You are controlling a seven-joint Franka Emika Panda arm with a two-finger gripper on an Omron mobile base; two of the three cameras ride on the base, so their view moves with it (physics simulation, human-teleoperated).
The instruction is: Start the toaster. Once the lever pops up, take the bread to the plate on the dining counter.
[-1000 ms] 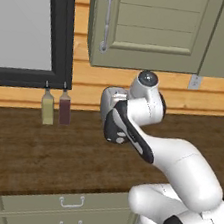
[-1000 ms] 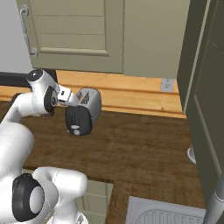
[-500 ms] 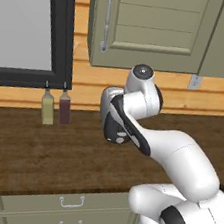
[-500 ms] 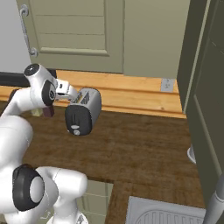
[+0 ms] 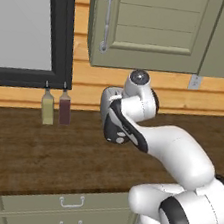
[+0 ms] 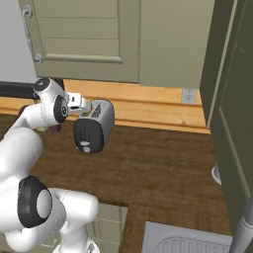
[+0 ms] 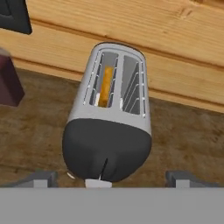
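Note:
The silver-grey toaster [image 7: 111,124] stands on the wooden counter with its black end panel facing me. The bread [image 7: 105,85] sits deep in its left slot, only the golden-orange edge showing. A small white lever [image 7: 98,183] sits low on the black panel. My gripper [image 7: 111,178] is open, its fingertips [image 7: 41,177] wide apart on either side of the panel and touching nothing. From the base, the toaster [image 6: 94,126] lies just past my hand [image 6: 74,103]; my arm hides part of the toaster [image 5: 113,127]. The plate and the dining counter are out of view.
Two bottles, yellow-green [image 5: 46,110] and dark red [image 5: 64,108], stand left of the toaster against the wall. Olive cabinets [image 5: 146,28] hang overhead. A tall cabinet [image 6: 232,123] closes the right side, with a sink [image 6: 188,242] below it.
The jaws, shut a second ago, now stand wide. My wrist has shifted only slightly. The toaster has stayed in place.

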